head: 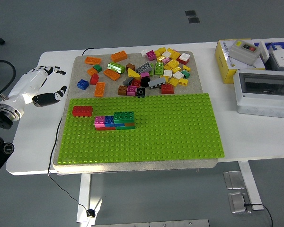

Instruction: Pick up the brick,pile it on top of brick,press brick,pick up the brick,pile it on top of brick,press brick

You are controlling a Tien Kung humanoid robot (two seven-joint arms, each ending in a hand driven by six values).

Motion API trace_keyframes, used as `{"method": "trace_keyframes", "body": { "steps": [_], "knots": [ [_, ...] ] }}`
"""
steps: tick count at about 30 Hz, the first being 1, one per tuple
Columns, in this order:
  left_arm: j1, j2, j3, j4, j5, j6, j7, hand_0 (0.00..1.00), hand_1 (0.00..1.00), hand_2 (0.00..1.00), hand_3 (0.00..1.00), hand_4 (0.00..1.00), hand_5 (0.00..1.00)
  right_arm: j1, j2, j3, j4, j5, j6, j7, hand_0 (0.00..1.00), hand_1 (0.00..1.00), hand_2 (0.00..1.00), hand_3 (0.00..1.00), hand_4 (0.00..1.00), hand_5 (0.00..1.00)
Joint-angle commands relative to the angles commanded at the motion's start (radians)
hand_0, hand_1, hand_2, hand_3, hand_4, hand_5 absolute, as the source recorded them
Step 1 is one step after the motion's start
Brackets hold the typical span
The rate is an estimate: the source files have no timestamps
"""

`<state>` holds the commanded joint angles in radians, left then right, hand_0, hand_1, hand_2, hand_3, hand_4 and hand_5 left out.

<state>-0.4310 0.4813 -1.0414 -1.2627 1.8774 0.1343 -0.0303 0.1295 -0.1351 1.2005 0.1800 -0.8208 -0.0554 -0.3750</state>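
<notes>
White table (pixel 132 168) on a grey floor carries a green baseplate (pixel 180 132). On the baseplate's left part, a red brick (pixel 82 111) lies long axis left-right, near a low stack of bricks (pixel 115 120). Loose bricks (pixel 146 71) lie beyond the baseplate. Left of it, the left robot hand (pixel 42 87) hovers, fingers relaxed, empty.

Looks like a robotics lab: plain white table (pixel 132 49) on bare grey floor (pixel 109 19), grey plastic electrical enclosure box (pixel 264 92), yellow-and-white carton with a pale grey device on top, loose black cable (pixel 61 182).
</notes>
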Motion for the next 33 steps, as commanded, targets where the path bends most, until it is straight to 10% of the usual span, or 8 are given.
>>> {"method": "trace_keyframes", "body": {
  "steps": [8, 33],
  "knots": [
    [0.000, -0.003, 0.016, 0.036, -0.058, -0.048, 0.003, 0.986, 0.936, 0.934, 0.791, 0.611, 0.312, -0.001, -0.005, -0.012, 0.000, 0.020, -0.041, 0.001, 0.713, 0.673, 0.634, 0.824, 0.669, 0.998],
    [0.047, -0.053, 0.024, 0.064, -0.202, 0.021, -0.014, 0.982, 0.937, 0.932, 0.790, 0.605, 0.300, 0.002, 0.015, -0.027, 0.000, -0.013, -0.045, -0.052, 0.711, 0.656, 0.622, 0.799, 0.643, 0.998]
  ]
}}
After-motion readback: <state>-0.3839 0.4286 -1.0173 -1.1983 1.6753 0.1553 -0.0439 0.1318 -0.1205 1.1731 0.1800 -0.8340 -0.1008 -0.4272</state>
